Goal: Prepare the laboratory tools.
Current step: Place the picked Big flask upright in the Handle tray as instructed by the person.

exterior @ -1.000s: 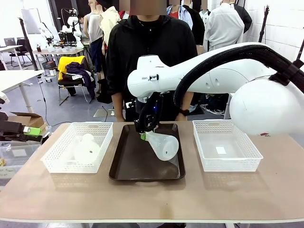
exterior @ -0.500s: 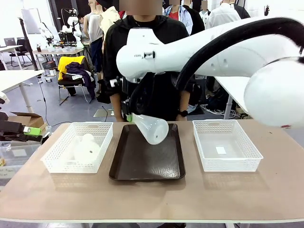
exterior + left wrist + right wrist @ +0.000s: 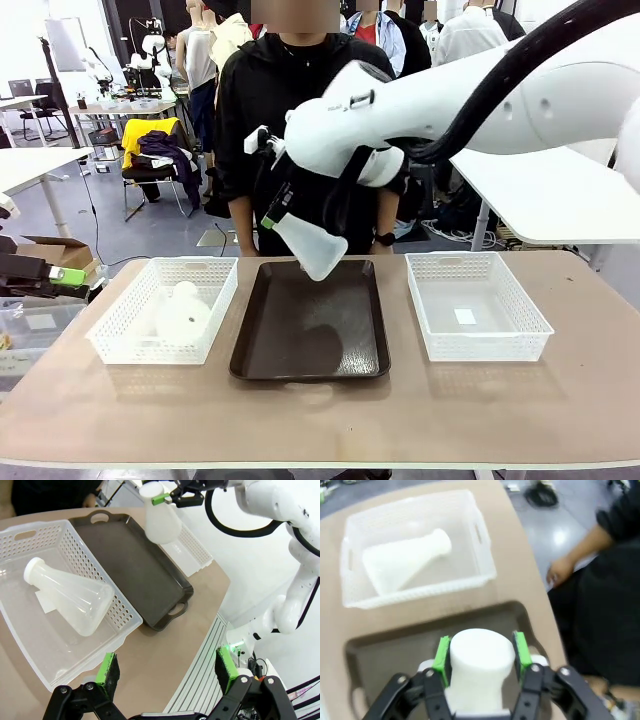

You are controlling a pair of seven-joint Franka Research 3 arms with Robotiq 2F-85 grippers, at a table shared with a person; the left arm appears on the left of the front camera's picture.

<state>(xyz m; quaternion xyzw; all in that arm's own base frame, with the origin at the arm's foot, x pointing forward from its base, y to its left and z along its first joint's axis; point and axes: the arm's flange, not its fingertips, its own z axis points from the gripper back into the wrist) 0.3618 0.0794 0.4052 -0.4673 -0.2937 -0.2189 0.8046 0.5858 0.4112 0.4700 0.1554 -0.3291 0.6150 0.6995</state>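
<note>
My right gripper [image 3: 272,222] is shut on the neck of a frosted white flask [image 3: 310,248], holding it tilted in the air above the far end of the dark tray [image 3: 310,330]. In the right wrist view that flask's neck [image 3: 479,660] sits between the green pads [image 3: 442,655]. The left wrist view has the held flask [image 3: 160,517] at the top. A second flask [image 3: 182,315] lies on its side in the left mesh basket [image 3: 120,345], as the left wrist view also shows [image 3: 70,597]. My left gripper [image 3: 167,670] hangs open above the table's near left edge.
A white mesh basket [image 3: 478,318] with a small paper slip stands right of the tray. A person in black [image 3: 300,110] stands at the far side, one hand [image 3: 561,570] near the table edge. Bare tabletop [image 3: 320,420] runs along the front.
My right gripper has lifted the flask off the tray and swung it up and back, its base now pointing down to the right. The left arm and basket flask have stayed put.
</note>
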